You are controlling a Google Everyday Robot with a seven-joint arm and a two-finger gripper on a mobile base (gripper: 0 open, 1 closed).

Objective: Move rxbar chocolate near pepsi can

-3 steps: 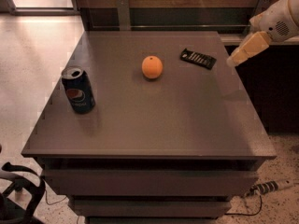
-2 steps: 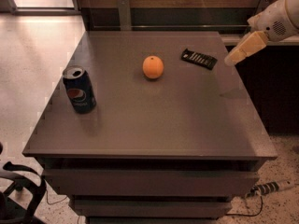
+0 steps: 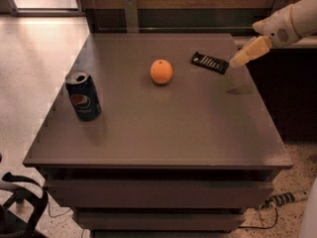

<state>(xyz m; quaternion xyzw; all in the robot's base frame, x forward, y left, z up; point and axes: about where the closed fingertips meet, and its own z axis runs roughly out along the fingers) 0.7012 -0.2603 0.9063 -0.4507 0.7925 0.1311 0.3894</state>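
Note:
The rxbar chocolate [image 3: 210, 62], a thin black wrapped bar with white lettering, lies flat at the back right of the grey table [image 3: 158, 128]. The pepsi can [image 3: 83, 95], dark blue with the round logo and a silver top, stands upright near the table's left edge. My gripper [image 3: 241, 57], with tan fingers on a white arm, hangs above the table's right side, just right of the bar and apart from it.
A round orange [image 3: 161, 71] sits between the bar and the can, nearer the back. A dark cabinet stands right of the table. A black chair base [image 3: 20, 205] and a cable [image 3: 277, 202] lie on the floor.
My gripper has moved left and slightly down toward the bar. The bar, orange and can have not moved.

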